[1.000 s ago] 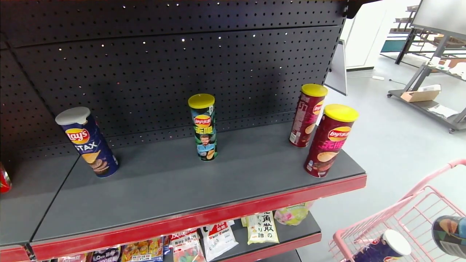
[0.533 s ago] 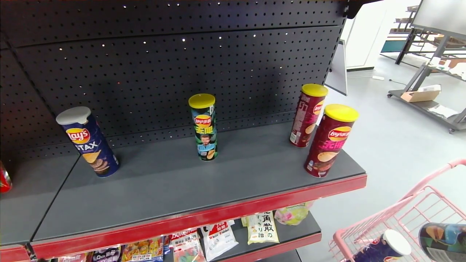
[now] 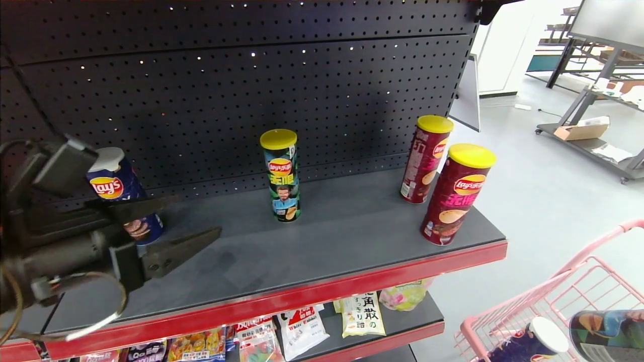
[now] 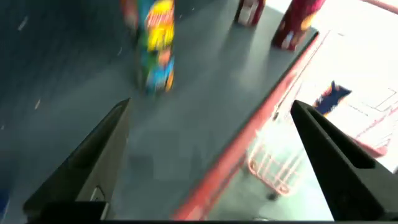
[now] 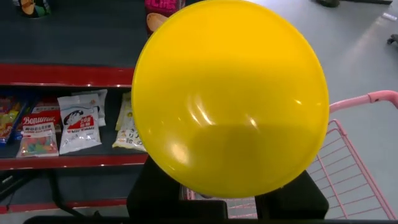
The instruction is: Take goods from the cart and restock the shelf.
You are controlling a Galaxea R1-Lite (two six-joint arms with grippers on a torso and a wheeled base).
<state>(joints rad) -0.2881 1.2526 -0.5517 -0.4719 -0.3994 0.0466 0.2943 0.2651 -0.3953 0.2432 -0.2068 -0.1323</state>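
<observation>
On the dark shelf (image 3: 327, 251) stand a blue chip can (image 3: 126, 196) at the left, a green can (image 3: 283, 176) in the middle and two maroon cans (image 3: 426, 158) (image 3: 455, 193) at the right end. My left gripper (image 3: 198, 213) hovers open over the shelf's left part, just in front of the blue can, with nothing between its fingers; the left wrist view shows the gripper (image 4: 210, 104) facing the green can (image 4: 155, 50). My right gripper (image 5: 227, 200) is shut on a yellow-lidded chip can (image 5: 230, 93), which is held over the pink cart (image 3: 553, 296) as a dark patterned can (image 3: 609, 334).
Another blue can (image 3: 528, 342) with a white lid lies in the cart. Snack bags (image 3: 302, 327) fill the lower shelf. A black pegboard (image 3: 251, 90) backs the shelf. Bare shelf lies between the standing cans. Open grey floor (image 3: 543, 191) stretches to the right.
My left gripper has come into the head view from the left, in front of the blue can. The can held at the lower right has drifted slightly down and left.
</observation>
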